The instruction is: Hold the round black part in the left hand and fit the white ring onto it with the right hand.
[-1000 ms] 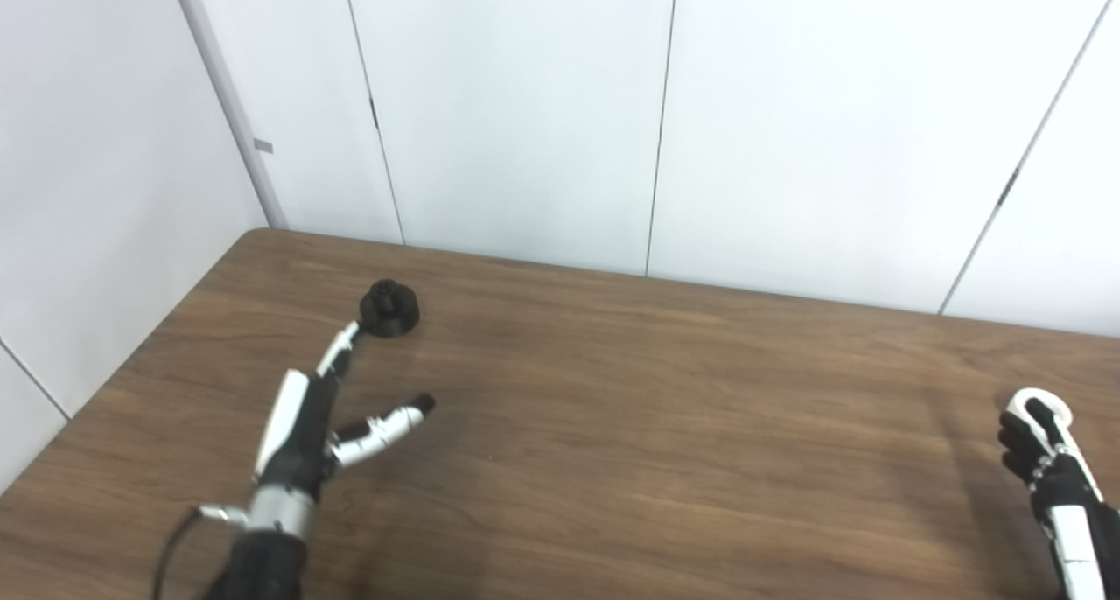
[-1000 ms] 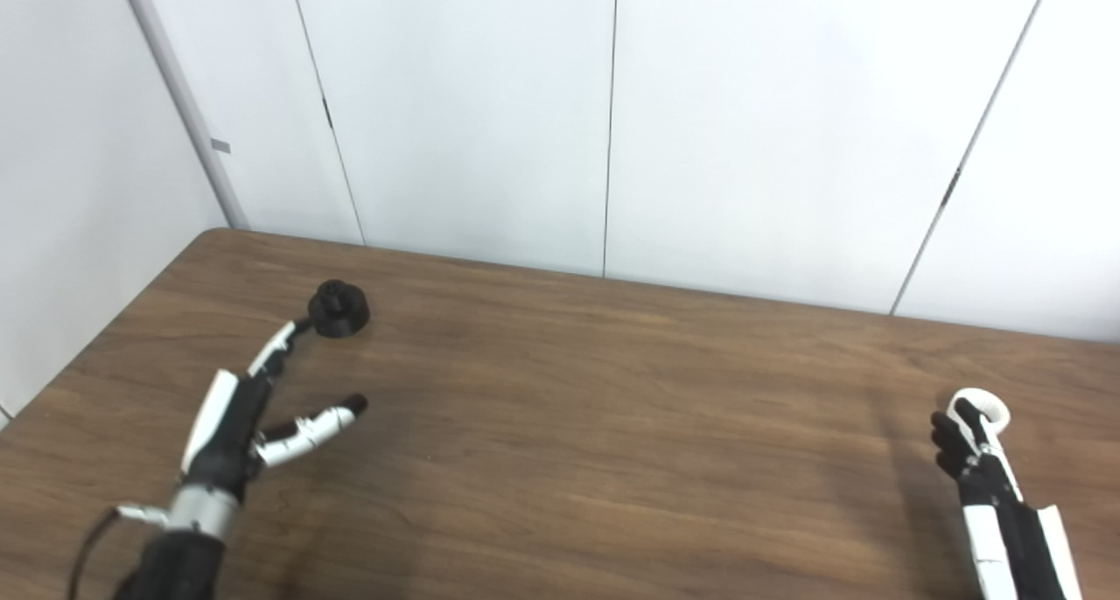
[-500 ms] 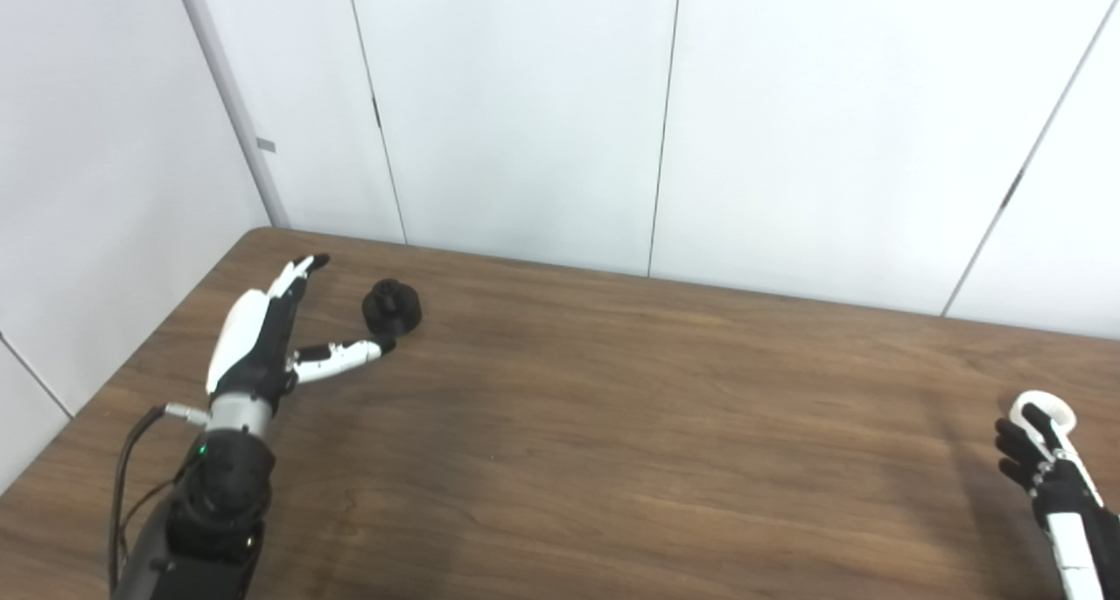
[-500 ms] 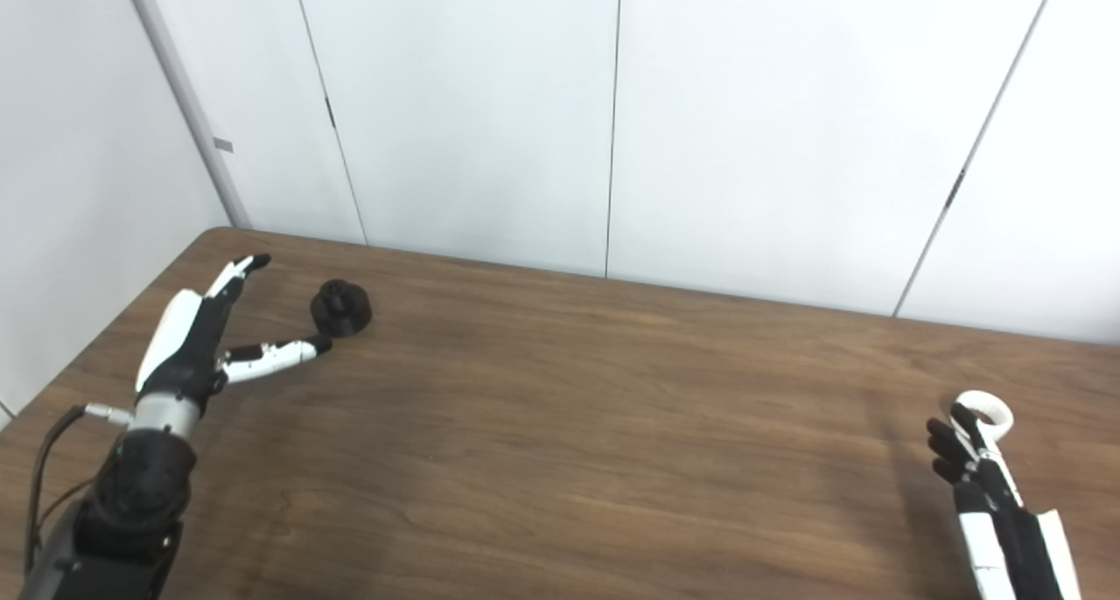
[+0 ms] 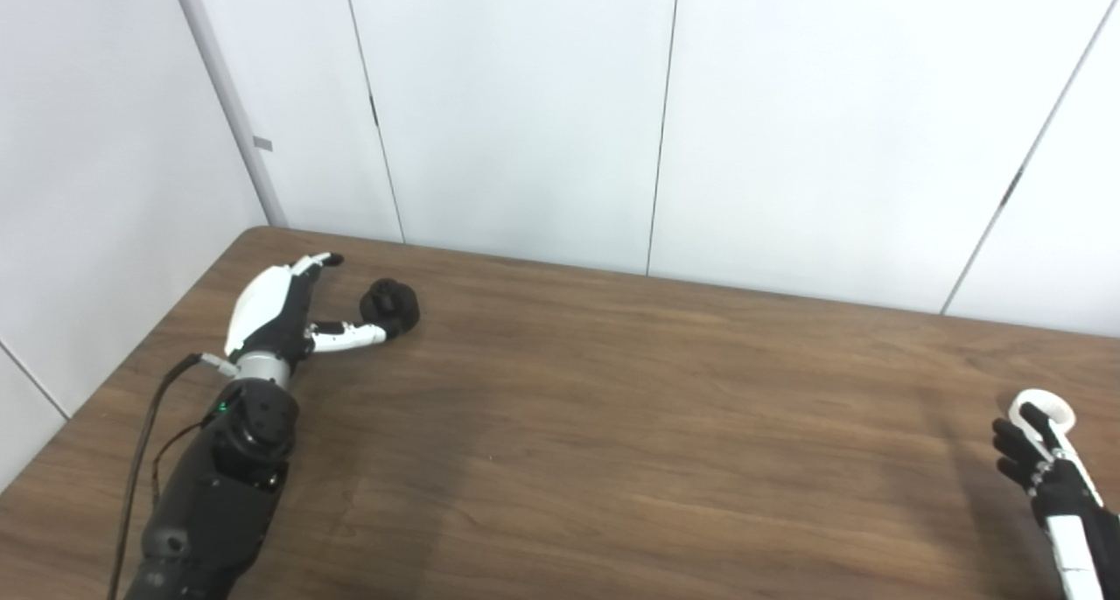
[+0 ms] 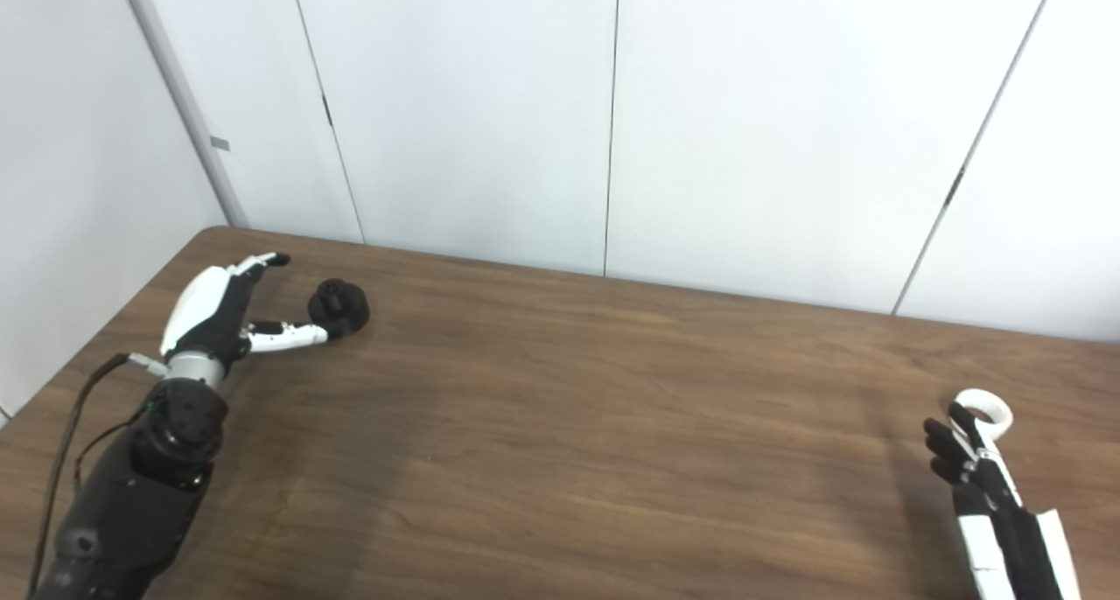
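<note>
Round black part (image 5: 390, 308): set on the worktop (image 5: 612, 408) near its far left corner, not lifted.
Left hand (image 5: 280, 307): laid low over the worktop just left of the round black part, spread and holding nothing; the thumb (image 5: 354, 336) is stretched toward the part's near side and appears to touch it, while the fingers (image 5: 317, 261) are extended past its far left, apart from it.
White ring (image 5: 1041, 405): found at the far right of the worktop, by the right hand's fingertips.
Right hand (image 5: 1037, 469): seen at the lower right edge, fingers curled up against the white ring; whether the ring is gripped or only touched cannot be told.
Separation: the round black part and the white ring are kept well apart, at opposite ends of the worktop.
Backdrop: white wall panels (image 5: 525, 110) are seen behind the worktop.
</note>
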You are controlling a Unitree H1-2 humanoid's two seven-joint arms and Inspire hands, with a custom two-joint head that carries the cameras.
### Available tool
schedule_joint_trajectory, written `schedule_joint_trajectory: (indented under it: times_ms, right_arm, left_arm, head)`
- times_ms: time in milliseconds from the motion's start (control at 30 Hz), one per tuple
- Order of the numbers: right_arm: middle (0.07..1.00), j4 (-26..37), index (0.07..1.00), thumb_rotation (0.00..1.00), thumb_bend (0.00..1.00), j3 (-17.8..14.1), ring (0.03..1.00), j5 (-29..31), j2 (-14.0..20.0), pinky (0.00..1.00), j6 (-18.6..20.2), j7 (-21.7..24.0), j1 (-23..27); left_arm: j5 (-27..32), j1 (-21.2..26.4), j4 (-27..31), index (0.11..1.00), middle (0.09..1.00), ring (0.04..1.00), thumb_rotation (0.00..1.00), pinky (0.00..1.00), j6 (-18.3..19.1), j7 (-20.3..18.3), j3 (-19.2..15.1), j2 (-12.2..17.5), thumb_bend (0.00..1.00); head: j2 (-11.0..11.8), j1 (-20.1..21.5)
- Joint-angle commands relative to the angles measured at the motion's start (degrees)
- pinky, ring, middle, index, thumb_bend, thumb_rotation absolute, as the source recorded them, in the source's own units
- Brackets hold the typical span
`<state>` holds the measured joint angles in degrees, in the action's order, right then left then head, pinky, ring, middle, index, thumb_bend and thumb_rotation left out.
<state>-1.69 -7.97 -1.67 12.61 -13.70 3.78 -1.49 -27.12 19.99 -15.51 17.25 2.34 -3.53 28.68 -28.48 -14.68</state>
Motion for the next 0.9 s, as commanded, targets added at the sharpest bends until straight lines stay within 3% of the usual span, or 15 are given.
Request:
schedule_joint_trajectory:
  times_ms: [0,433,867]
  right_arm:
    - [0.885,-4.6,0.935,1.0,0.69,0.77,0.89,-0.13,-1.46,0.88,-0.16,-0.6,-6.01]
    - [0.874,-3.96,0.93,1.0,0.69,0.77,0.884,-1.56,-1.64,0.87,0.02,-1.16,-6.5]
    - [0.874,-3.18,0.931,1.0,0.68,0.98,0.881,-1.55,-1.86,0.86,0.33,-1.27,-7.08]
  left_arm:
    - [-1.46,3.53,-1.0,0.87,0.957,1.0,0.34,1.0,-1.42,1.66,0.62,2.67,0.98]
    - [-3.15,9.22,-12.4,0.85,0.955,1.0,0.4,1.0,-0.37,0.78,6.59,4.18,1.0]
    - [-1.12,12.79,-17.98,0.839,0.954,1.0,0.37,1.0,-1.73,1.46,7.41,3.33,1.0]
  head:
    - [-0.06,-0.03]
    - [-0.24,0.46]
    - [-0.34,1.04]
